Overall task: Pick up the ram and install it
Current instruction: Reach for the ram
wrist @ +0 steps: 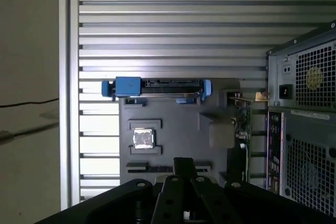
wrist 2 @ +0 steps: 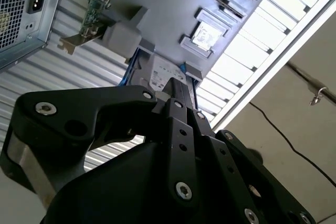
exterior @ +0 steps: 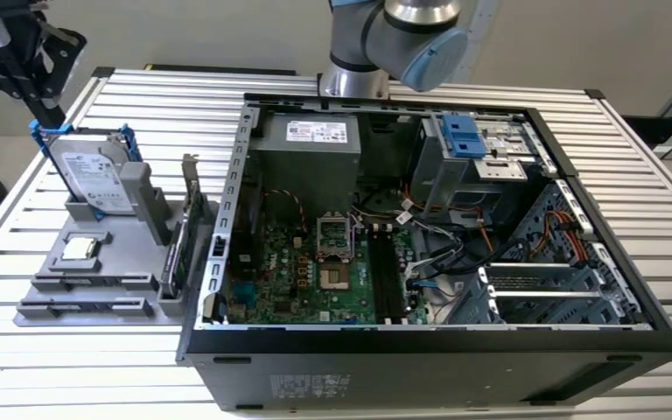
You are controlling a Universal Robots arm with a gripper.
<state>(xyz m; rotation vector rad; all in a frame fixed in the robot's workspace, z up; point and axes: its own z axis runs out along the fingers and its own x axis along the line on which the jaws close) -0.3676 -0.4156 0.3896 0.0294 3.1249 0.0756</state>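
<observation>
Black hand (exterior: 50, 114) hangs over the grey parts tray (wrist: 178, 140), touching nothing. Its fingers (wrist: 184, 165) read as drawn together w/ nothing between them. It's empty, so the pick isn't done.

Nearest past the fingertips in the first wrist view is what I take for the ram (wrist: 149, 169). It's a thin dark strip on edge in a long holder on the tray. It's edge-on, so I can't confirm chips or colour, and part of its middle is hidden behind the hand. Next is the silver CPU chip (wrist: 143, 138), flat in its own pocket. Beyond that, the HDD (wrist: 157, 86) in a blue caddy stands at the tray's far end. On the tray's case side, a green expansion card (wrist: 242, 121) w/ metal bracket stands on edge. Not the target.

Further off, the open PC case (exterior: 430, 350) sits on the slatted bench (exterior: 616, 157), to the exterior view's right of the tray. The mobo's black memory slots (exterior: 380, 276) look vacant, so install hasn't begun.

Step, my read: approach for the pick.

What the grasp calls for, IMO:
- hand opened enough to straddle the stick's thickness
- fingers square to its flat faces, centred along its length
- straight descent, since the holder walls are tight on both sides
- light pinch force, as it's a thin board
- stay clear of the card
</observation>
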